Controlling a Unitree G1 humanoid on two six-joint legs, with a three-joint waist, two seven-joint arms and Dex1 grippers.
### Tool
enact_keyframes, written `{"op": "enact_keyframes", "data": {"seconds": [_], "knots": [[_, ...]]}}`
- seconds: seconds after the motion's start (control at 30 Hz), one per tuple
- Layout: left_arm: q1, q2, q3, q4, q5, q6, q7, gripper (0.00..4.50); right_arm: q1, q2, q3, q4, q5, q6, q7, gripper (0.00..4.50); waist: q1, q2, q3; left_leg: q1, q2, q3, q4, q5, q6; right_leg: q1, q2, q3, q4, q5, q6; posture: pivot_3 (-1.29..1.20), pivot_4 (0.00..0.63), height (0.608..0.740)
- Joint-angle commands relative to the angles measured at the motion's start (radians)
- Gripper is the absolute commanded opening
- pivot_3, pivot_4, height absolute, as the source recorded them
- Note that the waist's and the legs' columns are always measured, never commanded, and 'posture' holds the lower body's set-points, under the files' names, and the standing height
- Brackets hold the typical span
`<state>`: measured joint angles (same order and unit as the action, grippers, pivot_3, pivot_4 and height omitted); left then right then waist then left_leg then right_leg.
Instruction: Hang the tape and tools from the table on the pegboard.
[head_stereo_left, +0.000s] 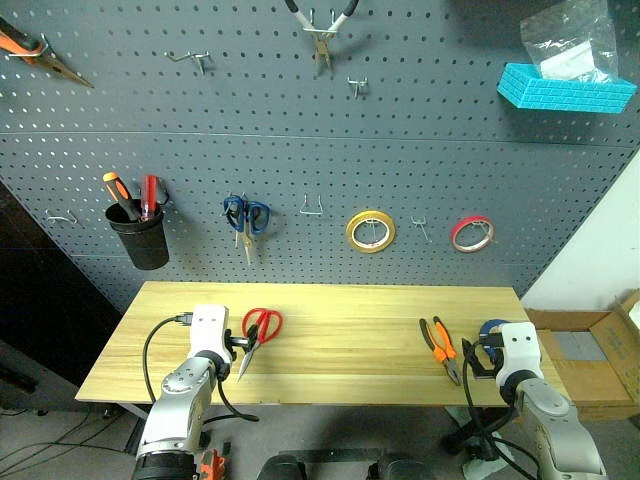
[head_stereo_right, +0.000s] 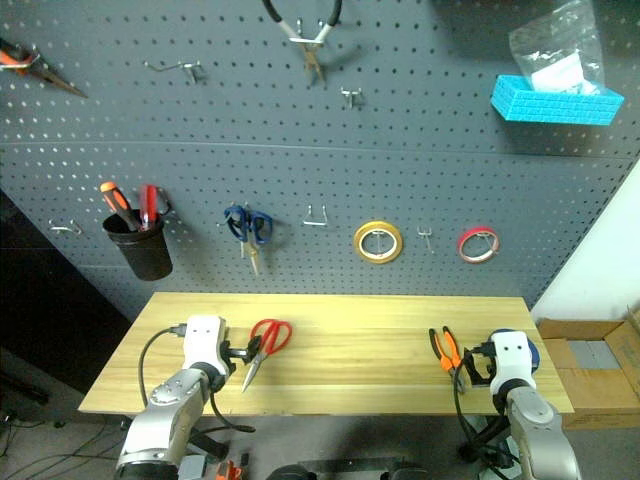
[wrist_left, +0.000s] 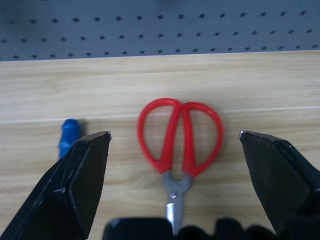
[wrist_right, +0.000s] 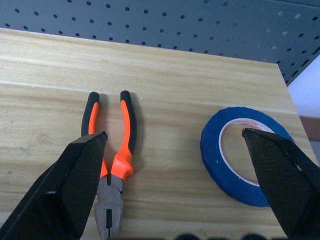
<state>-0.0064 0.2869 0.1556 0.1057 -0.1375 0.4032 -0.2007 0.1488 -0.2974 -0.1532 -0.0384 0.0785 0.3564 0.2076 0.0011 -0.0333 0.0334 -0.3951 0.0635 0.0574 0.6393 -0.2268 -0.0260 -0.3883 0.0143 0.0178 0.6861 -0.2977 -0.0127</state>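
On the left of the light-wood table (head_stereo_left: 330, 350), the left gripper (wrist_left: 172, 150) hung with its fingers spread wide over the red-handled scissors (head_stereo_left: 256, 334), which lay flat with their handle loops toward the pegboard (head_stereo_left: 330, 150). Further right lay the orange-and-black pliers (head_stereo_left: 441, 347), and beside them the blue tape roll (wrist_right: 245, 155). The right gripper (wrist_right: 175, 150) was likewise spread and empty above those two. Nothing was yet picked up; this looked like the approach step. Next, each gripper would probably need to lower and close on a tool.
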Motion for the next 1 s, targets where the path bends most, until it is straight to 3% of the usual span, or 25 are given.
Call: {"op": "enact_keyframes", "data": {"seconds": [0.03, 0.2, 0.47, 0.77, 1.0], "knots": [[0.003, 0.010, 0.036, -0.058, -0.002, -0.008, 0.020, 4.44, -0.004, -0.017, -0.017, -0.051, -0.005, -0.007, -0.004, 4.50, 0.000, 0.000, 0.000, 0.000, 0.000, 0.000, 0.000, 0.000, 0.000, 0.000, 0.000, 0.000, 0.000, 0.000, 0.000, 0.09, 0.000, 0.740], [0.008, 0.011, 0.030, -0.074, 0.001, 0.004, 0.012, 4.44, -0.002, -0.025, -0.017, -0.057, -0.004, 0.000, -0.001, 4.50, 0.000, 0.000, 0.000, 0.000, 0.000, 0.000, 0.000, 0.000, 0.000, 0.000, 0.000, 0.000, 0.000, 0.000, 0.000, 0.09, 0.000, 0.740], [-0.116, 0.023, -0.018, -0.075, -0.021, 0.082, -0.056, 4.44, -0.083, -0.111, -0.027, 0.004, 0.018, 0.030, 0.071, 4.50, -0.001, -0.001, 0.000, 0.000, -0.001, 0.000, 0.001, 0.000, 0.000, 0.001, 0.000, 0.000, 0.000, 0.000, 0.001, 0.07, 0.026, 0.740], [-0.307, 0.073, -0.252, 0.001, -0.045, 0.133, -0.406, 4.44, -0.232, -0.242, -0.014, 0.200, 0.071, 0.125, 0.257, 4.50, -0.002, 0.004, 0.026, 0.002, -0.002, 0.000, 0.000, 0.000, 0.001, 0.003, 0.002, 0.001, -0.002, 0.000, 0.000, 0.05, 0.088, 0.740], [-0.453, 0.044, -0.369, 0.071, -0.068, 0.101, -0.621, 4.44, -0.303, -0.294, -0.006, 0.303, 0.095, 0.208, 0.364, 4.50, -0.002, 0.007, 0.072, -0.002, -0.002, 0.001, 0.000, -0.002, 0.003, 0.002, 0.002, 0.001, -0.005, 0.000, 0.000, 0.05, 0.166, 0.740]]}}
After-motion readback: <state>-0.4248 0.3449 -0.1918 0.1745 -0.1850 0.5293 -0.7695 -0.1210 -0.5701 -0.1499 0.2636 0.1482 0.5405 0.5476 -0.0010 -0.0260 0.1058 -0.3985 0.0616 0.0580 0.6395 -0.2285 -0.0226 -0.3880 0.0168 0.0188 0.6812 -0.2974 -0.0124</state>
